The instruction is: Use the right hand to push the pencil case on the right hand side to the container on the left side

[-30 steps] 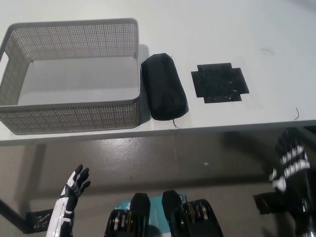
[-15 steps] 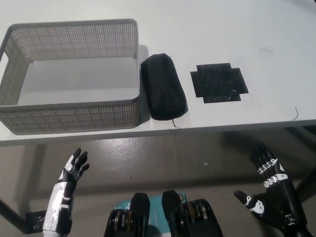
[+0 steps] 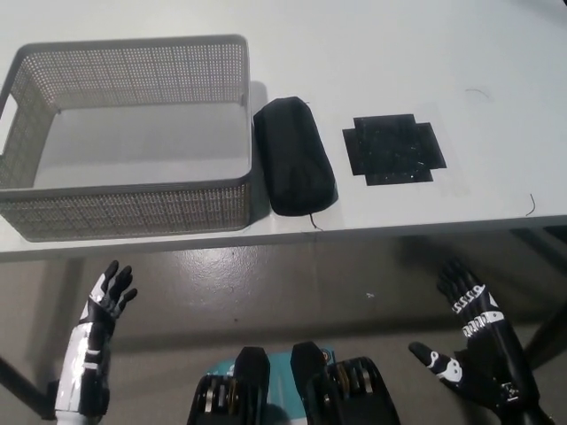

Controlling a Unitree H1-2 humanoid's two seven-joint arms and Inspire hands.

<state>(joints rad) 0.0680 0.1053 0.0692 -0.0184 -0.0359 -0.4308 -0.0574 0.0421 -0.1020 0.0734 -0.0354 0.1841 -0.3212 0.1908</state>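
Up on the table point(image 3: 496, 53), pencil case point(image 3: 294, 156) sits beside the basket point(image 3: 133, 205), well away from the spread, empty right hand point(image 3: 478, 350).

- A white flat-topped table point(image 3: 381, 53) fills the upper half of the view, its front edge running across the middle.
- A black cross-shaped patch point(image 3: 394, 149) lies flat on it.
- Below, a grey glossy floor point(image 3: 292, 283) reflects soft light.

Black pencil case point(image 3: 294, 166); grey mesh container point(image 3: 133, 205)
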